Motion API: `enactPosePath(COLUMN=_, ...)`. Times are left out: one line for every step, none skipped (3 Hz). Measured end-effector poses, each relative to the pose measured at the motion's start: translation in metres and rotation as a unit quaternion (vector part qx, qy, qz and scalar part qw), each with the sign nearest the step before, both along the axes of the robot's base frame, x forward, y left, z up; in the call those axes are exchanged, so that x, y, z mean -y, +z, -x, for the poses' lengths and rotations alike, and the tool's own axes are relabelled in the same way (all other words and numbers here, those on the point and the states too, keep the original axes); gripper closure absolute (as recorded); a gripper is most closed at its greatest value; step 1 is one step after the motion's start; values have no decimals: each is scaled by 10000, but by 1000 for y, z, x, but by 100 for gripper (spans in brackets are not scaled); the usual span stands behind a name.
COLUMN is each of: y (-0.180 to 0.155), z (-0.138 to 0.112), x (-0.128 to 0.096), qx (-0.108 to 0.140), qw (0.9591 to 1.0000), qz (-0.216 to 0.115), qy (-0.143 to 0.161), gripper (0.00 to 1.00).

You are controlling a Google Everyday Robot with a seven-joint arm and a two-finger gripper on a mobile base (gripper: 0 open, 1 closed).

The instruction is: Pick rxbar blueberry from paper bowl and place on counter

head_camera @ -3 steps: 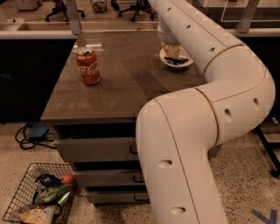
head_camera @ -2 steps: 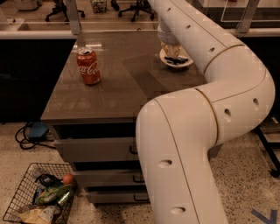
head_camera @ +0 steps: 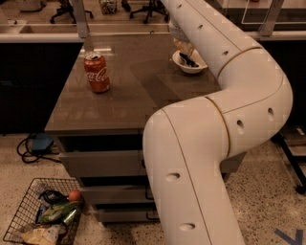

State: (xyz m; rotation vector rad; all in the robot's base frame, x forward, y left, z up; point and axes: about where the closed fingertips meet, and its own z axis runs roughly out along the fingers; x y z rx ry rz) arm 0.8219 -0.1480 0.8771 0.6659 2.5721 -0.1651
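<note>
The small white paper bowl [head_camera: 185, 67] sits on the far right part of the grey-brown counter [head_camera: 119, 98]. A dark flat bar, the rxbar blueberry [head_camera: 189, 60], lies in the bowl, partly covered by my arm. My gripper [head_camera: 184, 48] hangs right over the bowl's far rim, at the end of my big white arm [head_camera: 224, 62], which hides most of it. I cannot see whether it touches the bar.
A red cola can [head_camera: 97, 72] stands upright on the counter's left side. Grey drawers [head_camera: 103, 162] sit below the top. A wire basket [head_camera: 42, 221] with packets lies on the floor at lower left. Office chairs [head_camera: 148, 7] stand behind the counter.
</note>
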Motion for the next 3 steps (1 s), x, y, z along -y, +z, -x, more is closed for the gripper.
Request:
enactPosePath(y=19, z=-9, x=-3, qx=251, qw=9997, qz=68, qy=15, gripper=100)
enactPosePath(y=33, z=-14, x=-2, qx=434, qw=9990, qz=99, qy=3, gripper=100)
enactPosePath(y=54, z=-17, x=0, qx=670, qw=9977, qz=82, qy=33, gripper=100)
